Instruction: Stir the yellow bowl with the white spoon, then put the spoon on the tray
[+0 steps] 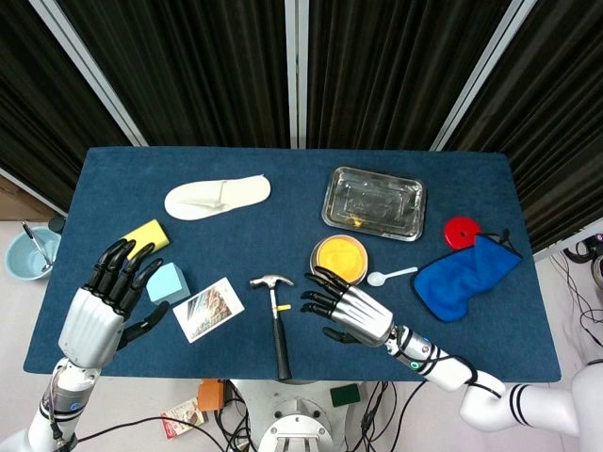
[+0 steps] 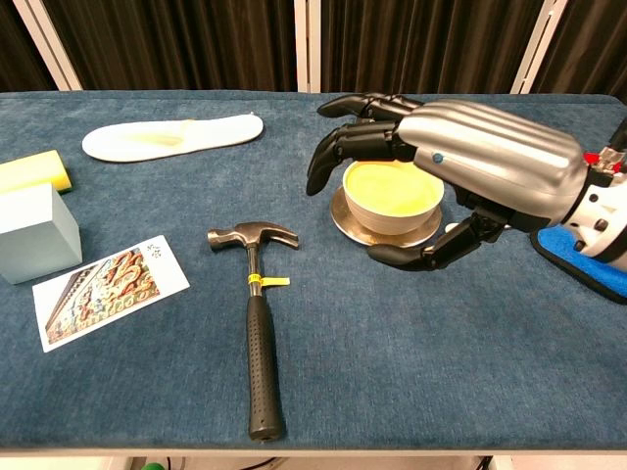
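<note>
so your right hand (image 1: 347, 311) hung spread and empty by the round yellow bowl (image 1: 340, 257), left hand (image 1: 104, 306) empty too; the small white plastic spoon (image 1: 390, 276) looked light and slippery, best pinched mid-handle.

On the blue-clothed desk (image 1: 283, 179), the yellow round bowl (image 1: 340, 257) sits at centre, the clear rectangular metal tray (image 1: 374, 203) above it, the white plastic spoon (image 1: 389, 276) just right, the black-handled steel hammer (image 1: 277, 320) lower left, and the white slipper (image 1: 217, 197) upper left.
</note>
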Action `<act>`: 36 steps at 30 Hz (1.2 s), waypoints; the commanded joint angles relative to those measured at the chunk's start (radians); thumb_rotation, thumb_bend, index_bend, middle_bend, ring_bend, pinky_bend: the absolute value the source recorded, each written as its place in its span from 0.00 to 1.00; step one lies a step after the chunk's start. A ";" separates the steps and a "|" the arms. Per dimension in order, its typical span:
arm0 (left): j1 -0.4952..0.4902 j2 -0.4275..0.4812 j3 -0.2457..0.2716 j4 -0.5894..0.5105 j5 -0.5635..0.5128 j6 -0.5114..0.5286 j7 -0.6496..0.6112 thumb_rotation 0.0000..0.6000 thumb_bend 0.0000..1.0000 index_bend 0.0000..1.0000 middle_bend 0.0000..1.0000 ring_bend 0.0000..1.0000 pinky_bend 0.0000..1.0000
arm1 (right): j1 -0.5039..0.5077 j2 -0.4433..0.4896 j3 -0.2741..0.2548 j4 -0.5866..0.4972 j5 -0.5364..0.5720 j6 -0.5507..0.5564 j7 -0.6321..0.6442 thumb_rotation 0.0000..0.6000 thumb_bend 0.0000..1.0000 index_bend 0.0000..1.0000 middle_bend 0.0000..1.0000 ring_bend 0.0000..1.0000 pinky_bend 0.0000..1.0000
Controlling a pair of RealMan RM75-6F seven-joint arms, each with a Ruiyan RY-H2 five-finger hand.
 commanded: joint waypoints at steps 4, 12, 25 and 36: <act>-0.003 -0.002 0.008 -0.009 -0.023 -0.025 0.016 1.00 0.21 0.09 0.05 0.01 0.11 | -0.009 0.002 0.004 0.005 0.015 0.008 -0.019 1.00 0.33 0.31 0.23 0.02 0.02; 0.072 0.084 0.070 -0.087 -0.250 -0.152 0.128 1.00 0.21 0.09 0.05 0.01 0.11 | -0.079 0.136 0.065 -0.031 0.254 -0.097 -0.294 1.00 0.33 0.32 0.25 0.03 0.08; 0.139 0.107 0.108 -0.020 -0.456 -0.205 -0.009 1.00 0.21 0.09 0.05 0.01 0.11 | -0.043 0.096 0.109 0.166 0.537 -0.352 -0.465 1.00 0.36 0.43 0.26 0.04 0.10; 0.140 0.091 0.108 0.010 -0.458 -0.211 -0.039 1.00 0.21 0.09 0.05 0.01 0.11 | -0.029 0.018 0.080 0.261 0.484 -0.374 -0.345 1.00 0.38 0.47 0.26 0.04 0.10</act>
